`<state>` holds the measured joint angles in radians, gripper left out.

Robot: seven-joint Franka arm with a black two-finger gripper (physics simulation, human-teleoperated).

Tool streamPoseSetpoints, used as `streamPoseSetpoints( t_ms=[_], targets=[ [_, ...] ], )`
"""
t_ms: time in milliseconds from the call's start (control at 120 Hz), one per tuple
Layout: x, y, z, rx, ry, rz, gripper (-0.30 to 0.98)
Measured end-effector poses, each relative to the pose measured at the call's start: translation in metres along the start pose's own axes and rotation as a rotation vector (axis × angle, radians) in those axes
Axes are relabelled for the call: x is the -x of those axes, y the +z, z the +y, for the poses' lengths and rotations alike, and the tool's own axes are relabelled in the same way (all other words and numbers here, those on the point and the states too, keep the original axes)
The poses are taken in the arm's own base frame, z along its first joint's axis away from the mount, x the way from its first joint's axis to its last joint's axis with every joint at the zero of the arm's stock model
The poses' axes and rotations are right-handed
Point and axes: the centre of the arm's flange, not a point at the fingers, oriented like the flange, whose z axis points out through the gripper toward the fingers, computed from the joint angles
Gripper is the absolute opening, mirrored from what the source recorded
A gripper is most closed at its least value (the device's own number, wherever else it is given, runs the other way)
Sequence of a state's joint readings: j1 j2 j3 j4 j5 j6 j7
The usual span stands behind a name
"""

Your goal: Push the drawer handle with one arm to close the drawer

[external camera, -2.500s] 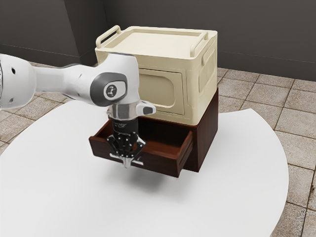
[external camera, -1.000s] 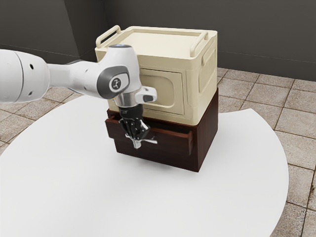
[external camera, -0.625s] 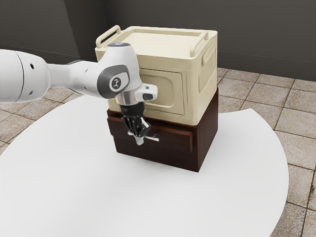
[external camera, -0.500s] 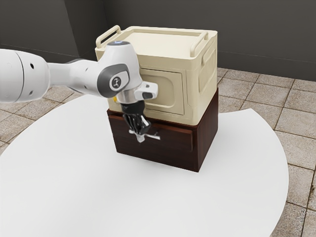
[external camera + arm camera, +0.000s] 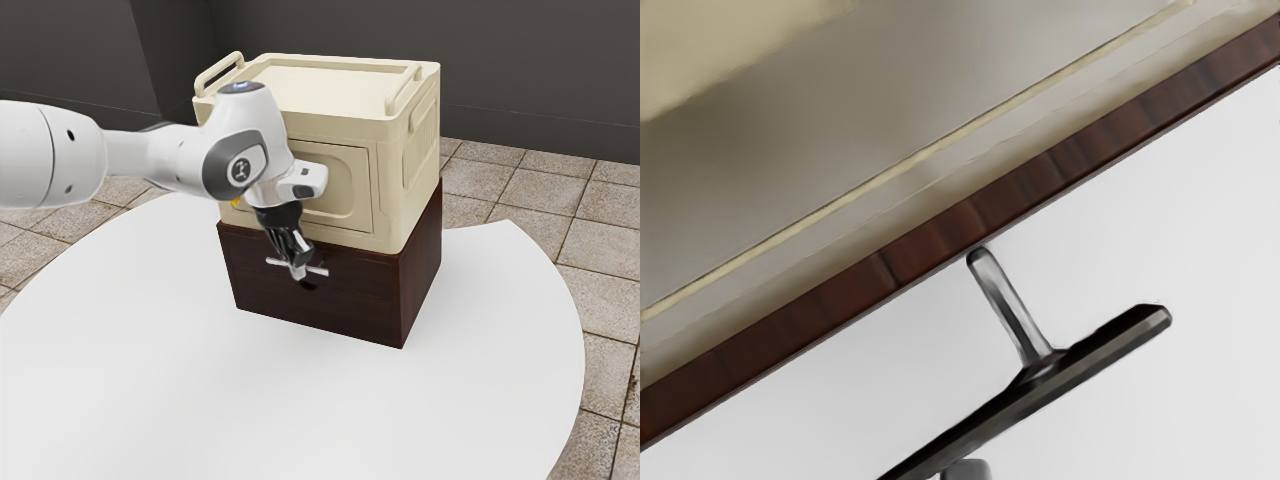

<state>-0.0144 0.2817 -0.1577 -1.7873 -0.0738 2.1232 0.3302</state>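
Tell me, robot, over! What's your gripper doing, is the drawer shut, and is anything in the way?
Gripper shut, at the handle. Drawer looks closed, front flush. Cream box atop the cabinet, not blocking the drawer. Over.

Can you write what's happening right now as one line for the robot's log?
drawer: looks closed | gripper: at the handle | cream box: on top of dark cabinet

I see dark reddish-brown wood on the drawer, silvery grey on its handle, cream on the box, plain white on the table.
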Motion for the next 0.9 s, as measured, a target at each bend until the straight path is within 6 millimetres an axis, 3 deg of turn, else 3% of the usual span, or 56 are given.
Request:
streamPoseSetpoints(
  t_ms=[150,233,283,375,433,550,692,900],
  targets=[
    [-0.002,0.0,0.002,0.0,0.005,0.014,-0.13],
    [0.011,-0.017,0.004,0.019,-0.141,0.048,-0.09],
    [0.027,-0.046,0.005,0.013,-0.232,0.086,-0.1],
    [0.061,-0.135,0.021,-0.011,-0.34,0.16,-0.1],
    [0.082,-0.18,0.034,-0.015,-0.366,0.169,-0.1],
    [0.092,-0.245,0.071,-0.008,-0.279,0.155,-0.1],
    [0.104,-0.275,0.109,0.009,-0.099,0.052,0.22],
    [0.119,-0.275,0.116,0.031,0.057,-0.073,0.51]
  ],
)
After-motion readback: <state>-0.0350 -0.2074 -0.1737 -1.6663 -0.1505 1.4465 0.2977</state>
